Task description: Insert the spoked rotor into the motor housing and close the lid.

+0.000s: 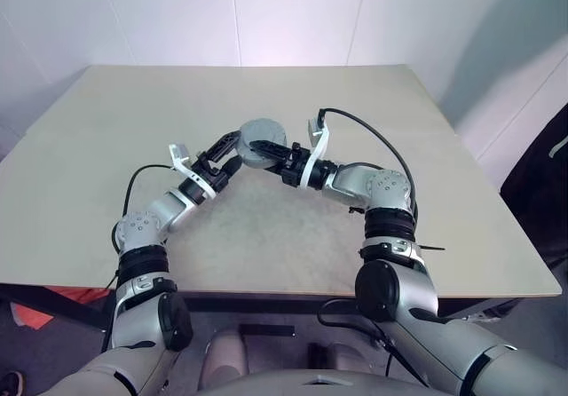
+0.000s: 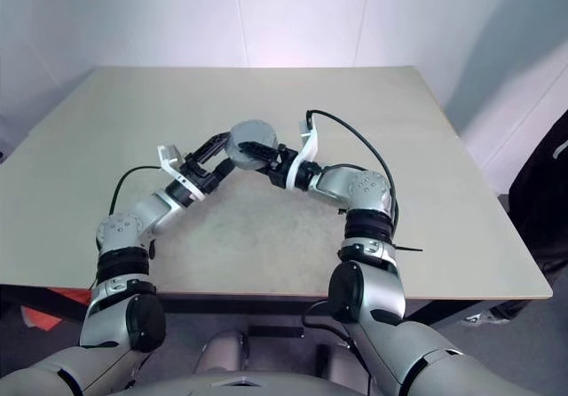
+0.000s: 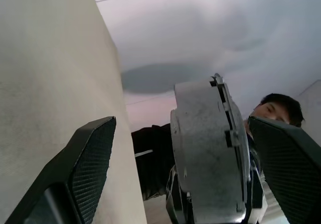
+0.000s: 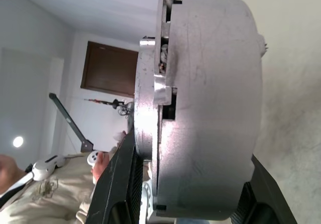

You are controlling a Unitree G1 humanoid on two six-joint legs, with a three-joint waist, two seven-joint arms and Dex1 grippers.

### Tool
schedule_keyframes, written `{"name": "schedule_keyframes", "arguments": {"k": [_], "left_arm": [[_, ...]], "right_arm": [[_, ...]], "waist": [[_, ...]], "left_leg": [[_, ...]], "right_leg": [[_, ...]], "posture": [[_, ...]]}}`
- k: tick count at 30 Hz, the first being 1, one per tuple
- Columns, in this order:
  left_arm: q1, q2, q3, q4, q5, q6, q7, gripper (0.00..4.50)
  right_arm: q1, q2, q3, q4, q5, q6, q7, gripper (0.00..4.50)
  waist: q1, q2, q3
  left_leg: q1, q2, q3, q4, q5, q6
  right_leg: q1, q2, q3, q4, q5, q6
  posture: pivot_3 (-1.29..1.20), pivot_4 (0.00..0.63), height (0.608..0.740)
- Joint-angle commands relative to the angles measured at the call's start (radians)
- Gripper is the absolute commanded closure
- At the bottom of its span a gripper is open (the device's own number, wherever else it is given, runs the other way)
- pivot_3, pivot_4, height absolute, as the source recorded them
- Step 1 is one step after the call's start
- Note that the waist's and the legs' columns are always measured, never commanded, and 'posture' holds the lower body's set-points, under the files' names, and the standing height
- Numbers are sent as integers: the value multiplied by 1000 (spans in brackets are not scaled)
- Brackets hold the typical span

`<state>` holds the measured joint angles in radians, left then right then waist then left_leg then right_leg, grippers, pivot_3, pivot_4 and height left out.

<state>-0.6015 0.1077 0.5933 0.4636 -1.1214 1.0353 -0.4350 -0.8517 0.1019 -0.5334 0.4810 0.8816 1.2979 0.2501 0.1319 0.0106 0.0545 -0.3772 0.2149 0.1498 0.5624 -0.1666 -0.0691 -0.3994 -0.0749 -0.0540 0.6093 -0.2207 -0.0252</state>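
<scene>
Grey round metal motor housing w/ flat silvery lid seated on its rim is held above mid beige tabletop, gripped by right gripper. Left gripper just beside it, fingers spread, not gripping. Table edges well apart on all sides.

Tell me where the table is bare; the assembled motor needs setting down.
The table is bare nearly everywhere: the far half toward the wall and both side margins. Only the middle is crowded, where the left gripper and right gripper meet at the motor housing.
</scene>
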Motion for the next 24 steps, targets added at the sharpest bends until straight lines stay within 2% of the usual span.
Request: {"name": "schedule_keyframes", "arguments": {"k": [1, 13, 19, 20, 24], "left_arm": [[-36, -4, -6, 1, -35, 5, -28, 42], [-82, -1, -58, 82, 33, -46, -64, 42], [-79, 1, -66, 87, 49, -60, -76, 1970], [-79, 2, -67, 89, 49, -60, -78, 2168], [-77, 5, -66, 92, 49, -57, -78, 2170]], "right_arm": [[-20, 4, 9, -67, 59, -3, 26, 2461], [-7, -1, 40, -72, 54, -21, 35, 2461], [-1, -3, 50, -75, 55, -29, 37, 2461], [0, -4, 51, -75, 55, -31, 38, 2461], [4, -5, 56, -73, 54, -36, 37, 2461]], "waist": [[0, 0, 0], [0, 0, 0], [0, 0, 0], [0, 0, 0], [0, 0, 0]], "left_leg": [[0, 0, 0, 0, 0, 0], [0, 0, 0, 0, 0, 0], [0, 0, 0, 0, 0, 0], [0, 0, 0, 0, 0, 0], [0, 0, 0, 1, 0, 0]], "right_leg": [[0, 0, 0, 0, 0, 0], [0, 0, 0, 0, 0, 0], [0, 0, 0, 0, 0, 0], [0, 0, 0, 0, 0, 0], [0, 0, 0, 1, 0, 0]], "posture": [[0, 0, 740], [0, 0, 740], [0, 0, 740], [0, 0, 740], [0, 0, 740]]}}
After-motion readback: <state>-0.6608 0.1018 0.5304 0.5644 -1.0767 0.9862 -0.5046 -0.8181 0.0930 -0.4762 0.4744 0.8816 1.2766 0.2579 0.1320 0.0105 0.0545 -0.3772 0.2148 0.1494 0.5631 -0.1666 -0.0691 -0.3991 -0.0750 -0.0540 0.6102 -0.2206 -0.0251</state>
